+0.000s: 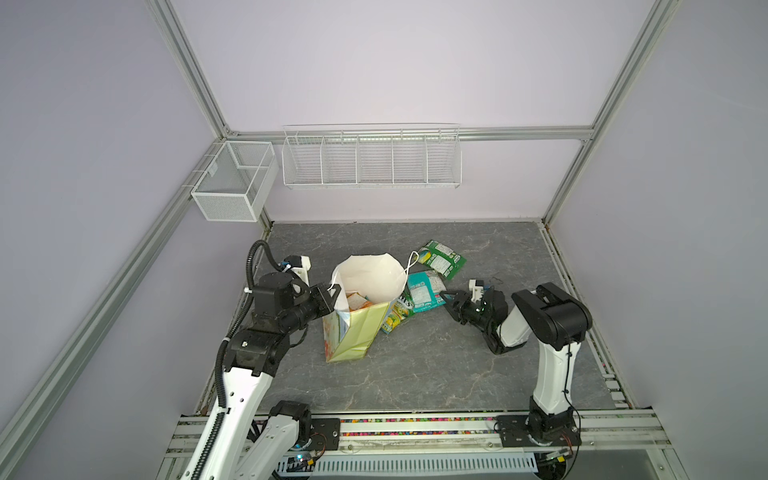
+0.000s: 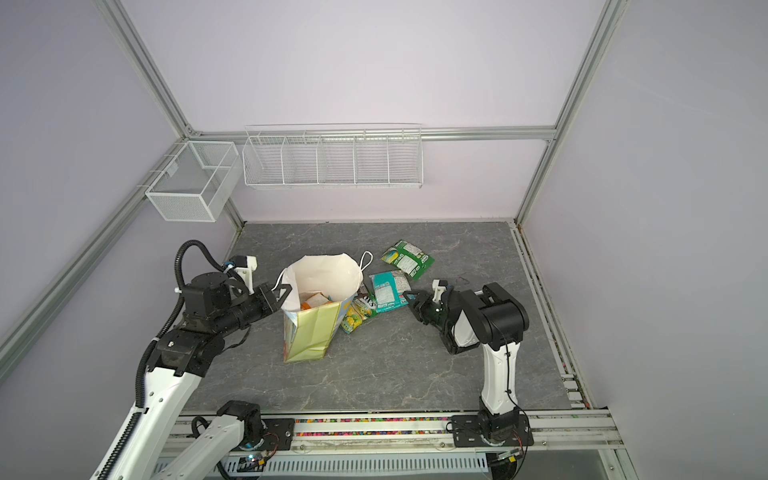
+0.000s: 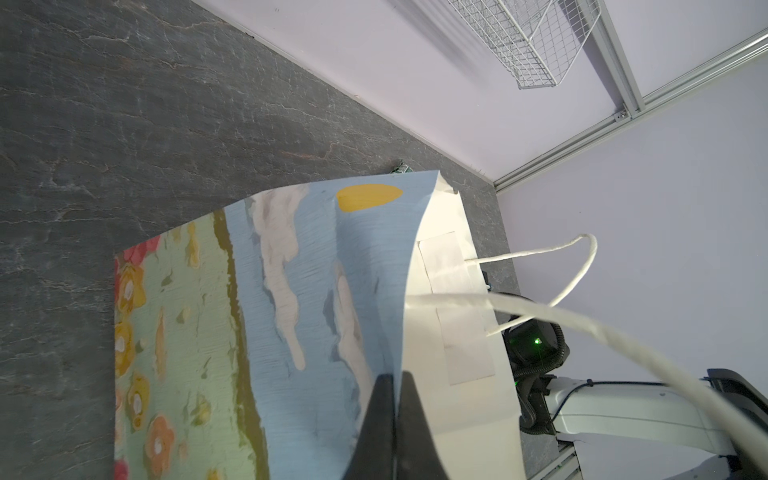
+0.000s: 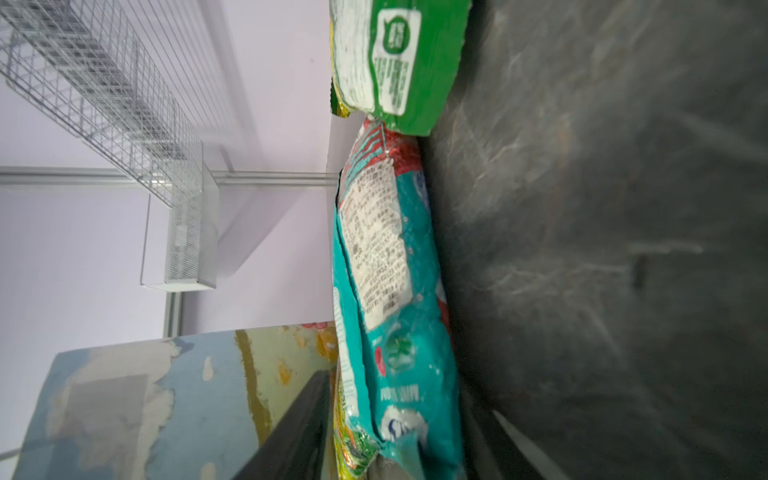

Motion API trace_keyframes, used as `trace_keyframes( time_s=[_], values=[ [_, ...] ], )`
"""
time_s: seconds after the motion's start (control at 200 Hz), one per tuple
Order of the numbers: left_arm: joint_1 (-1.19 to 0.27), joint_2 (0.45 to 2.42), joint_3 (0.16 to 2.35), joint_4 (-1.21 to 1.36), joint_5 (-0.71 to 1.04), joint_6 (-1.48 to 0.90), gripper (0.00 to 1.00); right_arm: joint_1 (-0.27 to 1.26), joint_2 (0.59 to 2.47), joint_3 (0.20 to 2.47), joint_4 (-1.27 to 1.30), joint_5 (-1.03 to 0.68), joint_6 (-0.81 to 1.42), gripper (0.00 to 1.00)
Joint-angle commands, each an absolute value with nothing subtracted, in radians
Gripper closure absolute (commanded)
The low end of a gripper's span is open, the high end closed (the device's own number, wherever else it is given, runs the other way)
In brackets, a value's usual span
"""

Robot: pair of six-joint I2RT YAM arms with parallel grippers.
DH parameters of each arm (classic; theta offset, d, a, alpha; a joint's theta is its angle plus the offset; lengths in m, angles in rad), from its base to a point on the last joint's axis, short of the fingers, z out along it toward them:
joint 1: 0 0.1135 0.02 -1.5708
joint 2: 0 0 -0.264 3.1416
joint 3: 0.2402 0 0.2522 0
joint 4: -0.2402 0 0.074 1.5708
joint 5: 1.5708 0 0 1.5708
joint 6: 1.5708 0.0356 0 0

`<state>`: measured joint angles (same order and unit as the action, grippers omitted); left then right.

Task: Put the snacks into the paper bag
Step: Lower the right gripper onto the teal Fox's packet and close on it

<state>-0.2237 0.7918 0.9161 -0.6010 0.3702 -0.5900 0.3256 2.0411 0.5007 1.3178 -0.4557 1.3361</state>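
Pinching the left rim of the tall pale yellow-green paper gift bag (image 1: 360, 334), which stands open at centre frame in both top views, the left gripper (image 1: 333, 294) is clamped tight. The right gripper (image 1: 448, 300) straddles the teal crinkly packet (image 1: 423, 291) just right of the bag; whether it grips cannot be told.

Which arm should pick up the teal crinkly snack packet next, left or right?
Right. The right gripper flanks the teal crinkly snack packet; the left gripper is shut on the rim of the tall pale yellow-green paper gift bag, holding its mouth open.
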Motion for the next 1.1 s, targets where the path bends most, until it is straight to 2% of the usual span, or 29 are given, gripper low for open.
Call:
trace_keyframes(
  time_s=[0.0, 0.14, 0.25, 0.405, 0.555, 0.86, 1.1],
  values=[
    [-0.226, 0.778, 0.94, -0.6, 0.374, -0.569, 1.0, 0.329, 2.097, 0.474, 1.167, -0.399, 1.324, 0.55],
    [-0.226, 0.777, 0.943, -0.598, 0.376, -0.573, 1.0, 0.33, 2.095, 0.477, 1.157, -0.395, 1.315, 0.65],
    [-0.227, 0.776, 0.944, -0.603, 0.374, -0.569, 1.0, 0.33, 2.093, 0.474, 1.154, -0.393, 1.312, 0.76],
    [-0.227, 0.776, 0.945, -0.604, 0.374, -0.569, 1.0, 0.33, 2.081, 0.472, 1.145, -0.397, 1.309, 0.81],
    [-0.226, 0.777, 0.949, -0.607, 0.374, -0.566, 1.0, 0.331, 2.042, 0.475, 1.098, -0.4, 1.288, 0.92],
    [-0.227, 0.778, 0.961, -0.617, 0.376, -0.565, 1.0, 0.35, 1.903, 0.492, 0.929, -0.388, 1.216, 0.93],
    [-0.226, 0.776, 0.967, -0.62, 0.376, -0.563, 1.0, 0.394, 1.73, 0.549, 0.659, -0.344, 1.094, 0.93]
  ],
)
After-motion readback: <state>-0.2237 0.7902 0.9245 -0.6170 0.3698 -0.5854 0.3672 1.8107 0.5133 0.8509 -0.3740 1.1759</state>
